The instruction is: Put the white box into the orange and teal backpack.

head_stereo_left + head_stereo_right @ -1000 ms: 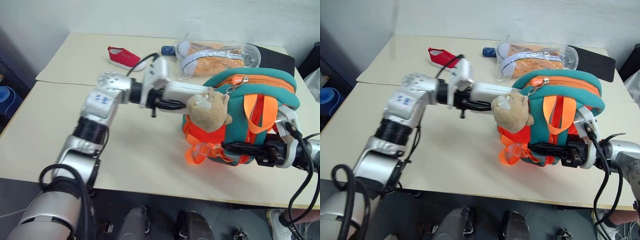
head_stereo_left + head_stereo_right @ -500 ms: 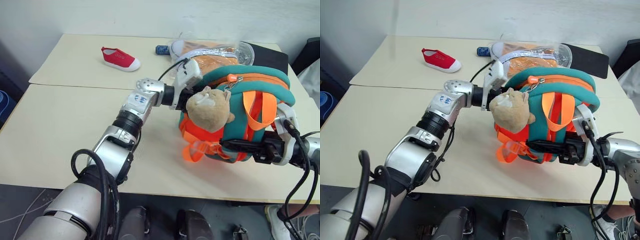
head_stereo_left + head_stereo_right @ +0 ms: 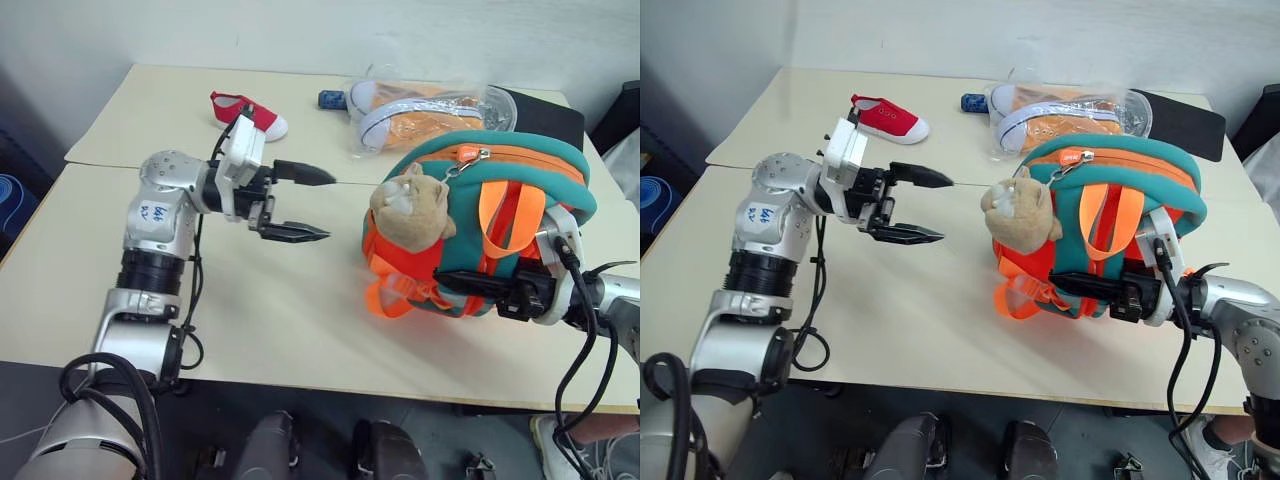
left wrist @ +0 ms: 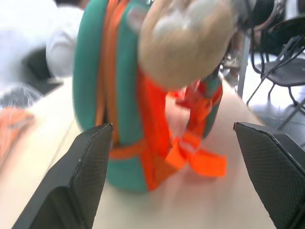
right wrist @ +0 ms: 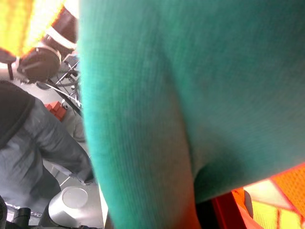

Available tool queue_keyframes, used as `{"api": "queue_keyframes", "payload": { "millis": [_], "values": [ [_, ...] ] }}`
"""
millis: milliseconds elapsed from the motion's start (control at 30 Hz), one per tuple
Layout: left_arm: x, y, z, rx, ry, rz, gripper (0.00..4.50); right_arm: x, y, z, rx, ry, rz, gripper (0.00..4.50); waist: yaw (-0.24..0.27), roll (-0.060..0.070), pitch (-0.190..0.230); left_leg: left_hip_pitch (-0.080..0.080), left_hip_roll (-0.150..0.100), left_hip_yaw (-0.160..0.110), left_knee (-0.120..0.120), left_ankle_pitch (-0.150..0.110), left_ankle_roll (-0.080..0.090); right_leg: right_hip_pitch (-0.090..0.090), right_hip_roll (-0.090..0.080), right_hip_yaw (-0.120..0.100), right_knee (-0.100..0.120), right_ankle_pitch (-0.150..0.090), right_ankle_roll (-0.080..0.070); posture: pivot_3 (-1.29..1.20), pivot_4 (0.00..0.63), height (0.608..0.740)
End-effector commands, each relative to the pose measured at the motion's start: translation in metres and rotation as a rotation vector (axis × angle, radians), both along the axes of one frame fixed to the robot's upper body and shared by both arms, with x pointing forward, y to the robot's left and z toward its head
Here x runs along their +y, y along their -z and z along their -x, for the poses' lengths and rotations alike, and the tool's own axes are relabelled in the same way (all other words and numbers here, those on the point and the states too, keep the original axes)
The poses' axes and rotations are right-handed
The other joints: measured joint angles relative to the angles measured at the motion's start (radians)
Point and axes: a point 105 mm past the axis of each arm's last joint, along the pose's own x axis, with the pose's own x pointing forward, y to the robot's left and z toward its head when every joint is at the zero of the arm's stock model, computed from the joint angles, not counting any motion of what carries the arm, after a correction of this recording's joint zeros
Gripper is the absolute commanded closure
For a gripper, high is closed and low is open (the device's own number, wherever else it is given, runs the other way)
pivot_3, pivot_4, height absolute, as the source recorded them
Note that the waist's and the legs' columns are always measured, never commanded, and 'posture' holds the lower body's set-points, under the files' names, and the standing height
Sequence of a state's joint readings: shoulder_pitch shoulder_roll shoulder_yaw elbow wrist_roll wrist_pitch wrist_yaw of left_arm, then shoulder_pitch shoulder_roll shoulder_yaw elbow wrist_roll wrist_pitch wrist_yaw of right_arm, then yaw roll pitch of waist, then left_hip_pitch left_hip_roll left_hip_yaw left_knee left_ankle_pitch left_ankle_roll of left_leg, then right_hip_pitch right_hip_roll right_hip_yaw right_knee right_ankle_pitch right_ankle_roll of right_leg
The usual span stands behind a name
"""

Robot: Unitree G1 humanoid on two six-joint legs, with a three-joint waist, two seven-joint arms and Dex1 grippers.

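The orange and teal backpack stands upright at the table's near right, its plush toy facing left. The white box cannot be seen from outside, so it may sit inside already. The right gripper is clenched on the backpack's lower front. The left gripper hangs released and empty, well left of the bag. The task seems unfinished; the right gripper is still holding on.

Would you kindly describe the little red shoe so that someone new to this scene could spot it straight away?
Start at the far half of the cream table, beyond the seam. The red shoe lies there loose and single, left of the clear plastic bag of orange-and-white shoes. It alone is solid red with a white sole, and unbagged.
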State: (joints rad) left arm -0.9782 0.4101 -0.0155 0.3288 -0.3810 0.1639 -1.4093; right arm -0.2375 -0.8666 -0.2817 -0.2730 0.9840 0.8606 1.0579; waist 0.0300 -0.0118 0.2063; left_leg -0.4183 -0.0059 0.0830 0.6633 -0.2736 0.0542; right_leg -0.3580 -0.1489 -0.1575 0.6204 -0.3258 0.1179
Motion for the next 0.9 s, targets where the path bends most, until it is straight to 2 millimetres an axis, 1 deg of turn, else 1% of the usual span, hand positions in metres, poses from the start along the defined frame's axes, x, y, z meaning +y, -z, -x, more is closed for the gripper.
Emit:
{"api": "queue_keyframes", "payload": {
  "millis": [33, 167, 267, 300, 367, 467, 600, 700, 733, 800, 900],
  "values": [
    [-0.021, -0.012, 0.013, -0.157, -0.012, 0.046, 0.24, 0.005, -0.004, 0.002, -0.01, -0.032, -0.003, 4.5, -0.003, 0.0, 0.0, 0.0, 0.0, 0.0, 0.0, 0.0, 0.0, 0.0, 0.0, 0.0, 0.0, 0.0, 0.001, 0.0, 0.15, 0.74],
    [-0.04, -0.014, 0.018, -0.161, -0.005, 0.106, 0.24, 0.006, -0.005, 0.001, -0.007, -0.041, -0.002, 4.5, -0.007, 0.0, 0.0, 0.0, 0.0, 0.0, 0.001, 0.0, 0.0, 0.0, 0.001, 0.0, 0.001, 0.001, 0.001, 0.0, 0.15, 0.74],
    [-0.055, -0.004, 0.013, -0.164, -0.042, 0.098, 0.24, 0.006, -0.006, 0.001, -0.01, -0.042, 0.0, 4.5, -0.006, 0.0, 0.0, 0.0, 0.0, 0.0, 0.001, 0.0, 0.0, 0.0, 0.002, 0.0, 0.001, 0.001, 0.001, 0.0, 0.15, 0.74],
    [-0.058, -0.003, 0.012, -0.156, -0.05, 0.113, 0.63, 0.006, -0.006, 0.001, -0.012, -0.042, -0.001, 4.5, -0.005, 0.0, 0.0, 0.0, 0.0, 0.0, 0.001, 0.0, 0.0, 0.0, 0.002, 0.0, 0.001, 0.001, 0.001, 0.0, 0.15, 0.74],
    [-0.063, -0.002, 0.016, -0.143, -0.036, 0.128, 1.1, 0.007, -0.007, 0.001, -0.016, -0.04, -0.004, 4.5, -0.004, 0.0, 0.0, 0.0, 0.0, 0.0, 0.001, 0.0, 0.0, 0.0, 0.001, -0.001, 0.001, 0.001, 0.001, 0.0, 0.15, 0.74],
    [-0.064, -0.006, 0.021, -0.129, -0.011, 0.16, 1.99, 0.007, -0.006, 0.002, -0.018, -0.034, -0.007, 4.5, -0.004, 0.0, 0.0, 0.0, 0.0, 0.0, 0.001, 0.0, 0.0, 0.0, 0.001, -0.001, 0.001, 0.001, 0.001, 0.0, 0.15, 0.74],
    [-0.052, -0.01, 0.016, -0.102, -0.04, 0.171, 3.21, 0.005, -0.006, 0.004, -0.021, -0.014, -0.015, 4.5, -0.004, 0.0, 0.0, 0.0, 0.0, 0.0, 0.001, 0.0, 0.0, 0.0, 0.001, -0.001, 0.001, 0.001, 0.001, 0.0, 0.15, 0.74],
    [-0.035, -0.016, 0.006, -0.08, -0.092, 0.167, 3.76, 0.004, -0.008, 0.006, -0.022, -0.003, -0.032, 4.5, -0.005, 0.0, 0.0, 0.0, 0.0, 0.0, 0.001, 0.0, 0.0, 0.0, 0.001, -0.001, 0.001, 0.001, 0.001, 0.0, 0.15, 0.74],
    [-0.025, -0.024, -0.003, -0.076, -0.143, 0.182, 3.89, 0.003, -0.009, 0.008, -0.015, 0.0, -0.044, 4.5, -0.005, 0.0, 0.0, 0.0, 0.0, 0.0, 0.001, 0.0, 0.0, 0.0, 0.001, -0.001, 0.001, 0.001, 0.001, 0.0, 0.15, 0.74],
    [-0.007, -0.036, -0.016, -0.057, -0.215, 0.207, 3.96, -0.001, -0.01, 0.012, -0.003, 0.005, -0.057, 4.5, -0.004, 0.0, 0.0, 0.0, 0.0, 0.0, 0.001, 0.0, 0.0, 0.0, 0.002, -0.001, 0.001, 0.001, 0.001, 0.0, 0.15, 0.74],
    [0.013, -0.045, -0.028, -0.058, -0.281, 0.197, 3.96, -0.007, -0.012, 0.016, 0.011, 0.029, -0.07, 4.5, -0.004, 0.0, 0.0, 0.0, 0.0, 0.0, 0.001, 0.0, 0.0, -0.001, 0.002, -0.001, 0.001, 0.001, 0.001, 0.0, 0.15, 0.74]
  ]
}}
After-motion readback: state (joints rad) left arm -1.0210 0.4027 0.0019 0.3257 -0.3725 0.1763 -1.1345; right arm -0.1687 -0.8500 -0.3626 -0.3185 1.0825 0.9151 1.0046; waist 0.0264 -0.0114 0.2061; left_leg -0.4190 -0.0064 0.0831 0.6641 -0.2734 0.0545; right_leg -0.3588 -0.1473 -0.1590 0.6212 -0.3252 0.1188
